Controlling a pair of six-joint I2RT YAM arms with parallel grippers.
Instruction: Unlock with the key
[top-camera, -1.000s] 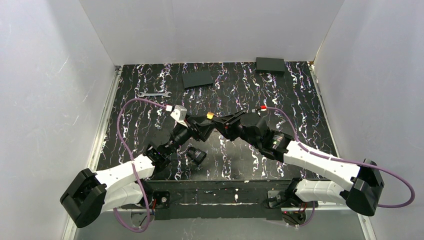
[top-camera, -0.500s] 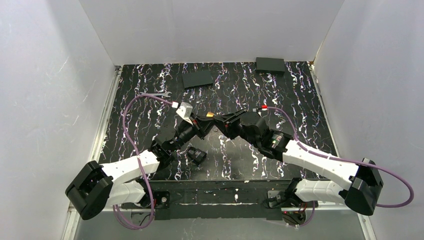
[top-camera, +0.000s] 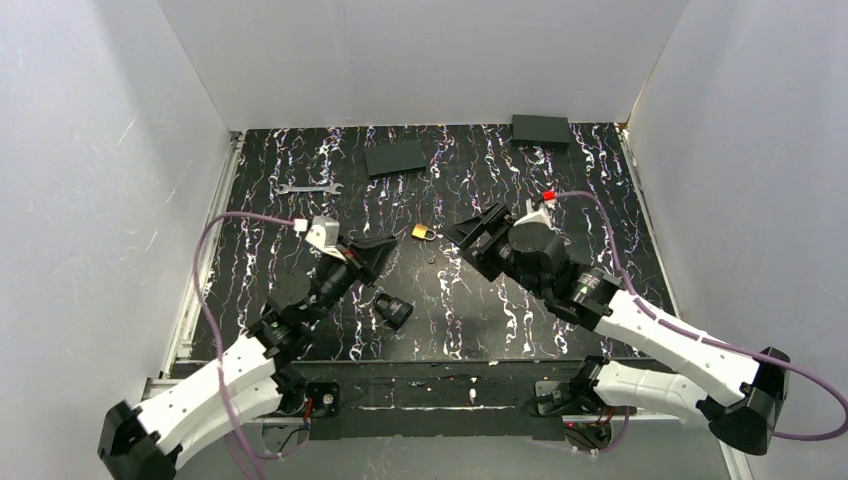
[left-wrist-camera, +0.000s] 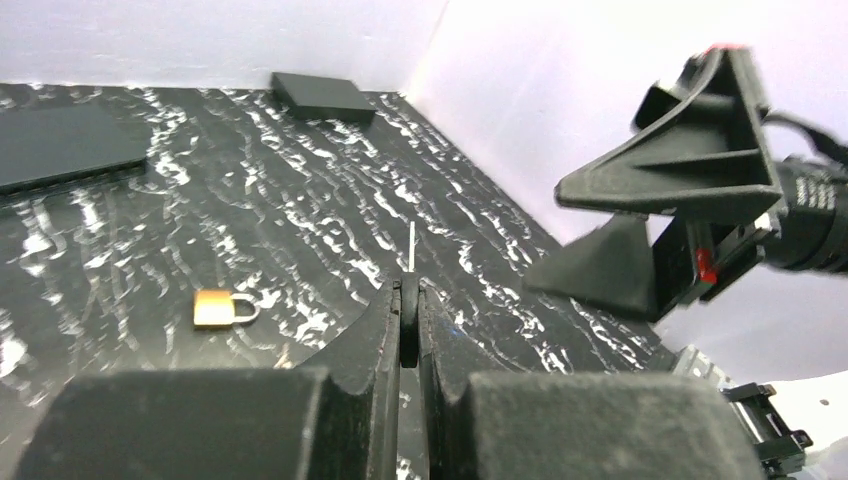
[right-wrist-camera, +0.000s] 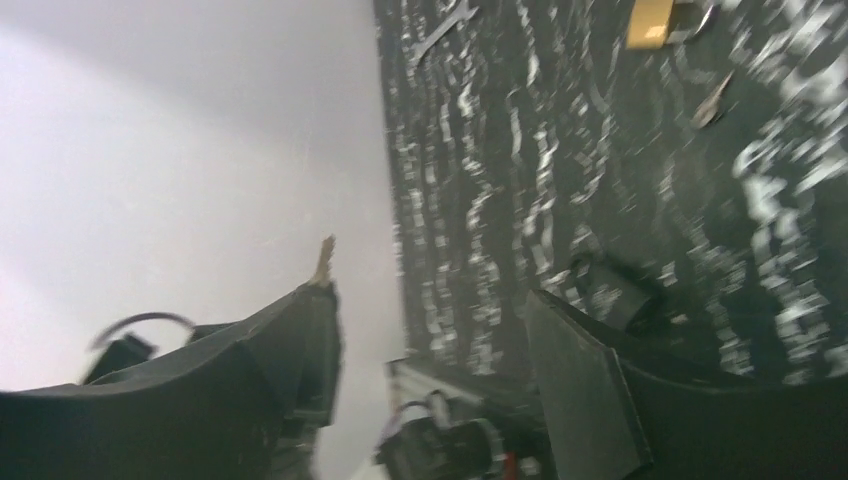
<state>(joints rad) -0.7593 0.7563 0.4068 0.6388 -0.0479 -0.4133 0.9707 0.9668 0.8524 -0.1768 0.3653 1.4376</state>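
My left gripper (left-wrist-camera: 409, 296) is shut on the key (left-wrist-camera: 409, 318), gripping its rounded black head. The thin silvery blade (left-wrist-camera: 412, 246) sticks out past the fingertips. In the top view this gripper (top-camera: 384, 246) hovers just left of a small brass padlock (top-camera: 423, 232), which lies on the table with its shackle closed and also shows in the left wrist view (left-wrist-camera: 221, 307). My right gripper (top-camera: 473, 227) is open and holds nothing, just right of that padlock. Its wrist view is blurred, with wide-apart jaws (right-wrist-camera: 430, 300) and the brass padlock (right-wrist-camera: 652, 20) far off.
A black padlock (top-camera: 393, 310) lies near the front, below my left gripper. A silver open-ended wrench (top-camera: 308, 187) lies at the back left. Two flat black boxes (top-camera: 396, 157) (top-camera: 540, 130) sit near the back wall. White walls close in three sides.
The grippers were met tip to tip over the brass padlock. My left gripper shut on the key, my right gripper opened, and both arms drew apart.
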